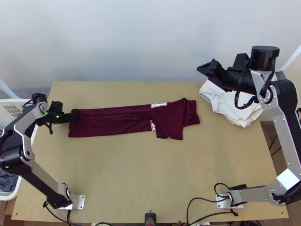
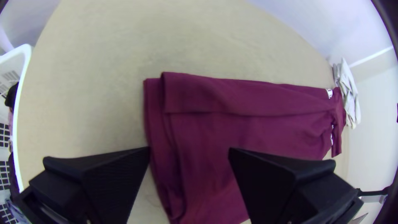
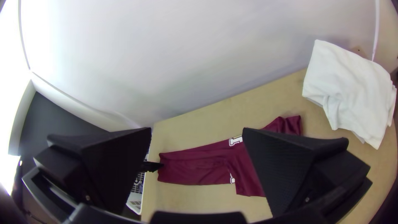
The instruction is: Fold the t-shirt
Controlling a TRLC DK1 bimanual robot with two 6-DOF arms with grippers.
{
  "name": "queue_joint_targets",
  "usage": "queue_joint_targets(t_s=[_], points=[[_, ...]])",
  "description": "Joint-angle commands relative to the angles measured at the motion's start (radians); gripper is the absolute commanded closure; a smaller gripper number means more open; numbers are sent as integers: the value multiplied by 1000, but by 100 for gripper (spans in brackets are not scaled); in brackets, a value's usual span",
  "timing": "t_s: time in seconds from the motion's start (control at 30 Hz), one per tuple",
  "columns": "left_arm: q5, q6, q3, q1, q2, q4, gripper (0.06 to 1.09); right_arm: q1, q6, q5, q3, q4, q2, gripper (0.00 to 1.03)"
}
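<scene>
The maroon t-shirt lies as a long strip across the table, its sides turned inward and a sleeve part sticking out toward the near edge at its right end. At its left, hem end is my left gripper, fingers apart. In the left wrist view that gripper stands open over the hem end of the shirt, one finger on each side of the edge. My right gripper is held up beyond the shirt's right end, near the far edge. Its fingers are wide apart in the right wrist view, with nothing between them.
A pile of white cloths lies at the table's far right corner, partly beneath the right arm. A white basket with dark clothing stands off the left edge. Bare tabletop stretches between the shirt and the near edge, where cables run.
</scene>
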Motion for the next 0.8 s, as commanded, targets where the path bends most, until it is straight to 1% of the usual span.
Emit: queue_joint_targets(t_s=[0.0, 0.03, 0.1, 0.13, 0.2, 0.23, 0.27, 0.3, 0.43, 0.53, 0.63, 0.77], points=[[43, -63, -44, -70, 46, -26, 28, 3, -3, -5, 13, 13, -20, 4], [56, -78, -53, -80, 42, -19, 36, 3, -3, -5, 13, 13, -20, 4], [76, -116, -62, -102, 32, -15, 58, 1, -3, -5, 13, 13, -20, 4], [82, -130, -72, -107, 25, -5, 65, 1, -3, -5, 11, 13, -22, 4], [86, -141, -89, -110, 9, 14, 77, -3, -3, -5, 8, 13, -23, 4], [86, -142, -90, -105, 6, 15, 88, -5, -3, -5, 7, 13, -25, 4], [86, -142, -93, -94, -3, 29, 102, -6, -3, -5, 5, 13, -26, 4], [86, -142, -96, -77, -12, 41, 104, -9, -5, -5, 2, 13, -29, 4], [86, -109, -70, 28, -21, 29, 104, -15, -13, -5, -16, 13, -39, 4], [86, -49, -13, 133, -9, -25, 104, -20, -22, -7, -36, 13, -43, 4], [86, 23, 69, 237, 19, -117, 105, -20, -25, -7, -47, 14, -45, 4], [86, 62, 186, 300, -6, -304, 104, -26, -27, -5, -69, 33, -43, 4]])
